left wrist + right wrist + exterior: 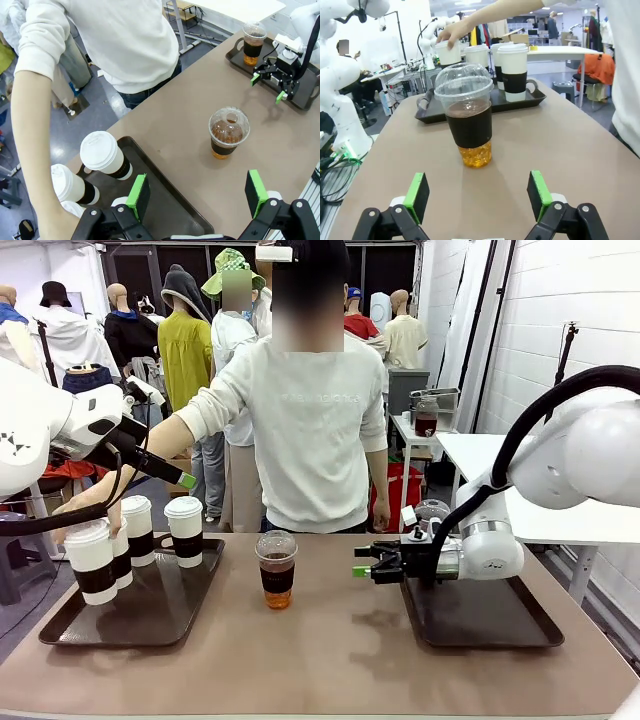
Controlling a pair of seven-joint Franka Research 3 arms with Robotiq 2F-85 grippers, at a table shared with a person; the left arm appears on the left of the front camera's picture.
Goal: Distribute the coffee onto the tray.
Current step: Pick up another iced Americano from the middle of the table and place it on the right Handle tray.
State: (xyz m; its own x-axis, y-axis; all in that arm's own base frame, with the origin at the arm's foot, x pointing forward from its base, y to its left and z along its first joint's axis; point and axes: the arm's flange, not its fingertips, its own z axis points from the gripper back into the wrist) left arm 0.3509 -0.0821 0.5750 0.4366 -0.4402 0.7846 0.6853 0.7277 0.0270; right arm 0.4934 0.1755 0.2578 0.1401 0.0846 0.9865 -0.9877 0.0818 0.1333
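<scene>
On the left tray point(60, 625) the paper cups point(184, 530) stand, a person's hand point(80, 523) on one. Your left end effector point(187, 480) hangs above, pads spread wide. In the middle of the desk point(330, 660) the dome-lidded cup point(277, 570) stands alone. Your right end effector point(362, 565), wide too, faces it from the right tray point(480, 635) edge. Approach level and close gently on the dark sleeve, below the lid.

Left tray point(160, 622) sat at the table's left, carrying lidded paper cups point(185, 530). A person's hand point(451, 31) rested on the frontmost. One dome-lidded cup point(276, 570) stood mid-table, between the trays. A second dome-lidded cup point(254, 42) stood on the right tray point(500, 628), far side.
</scene>
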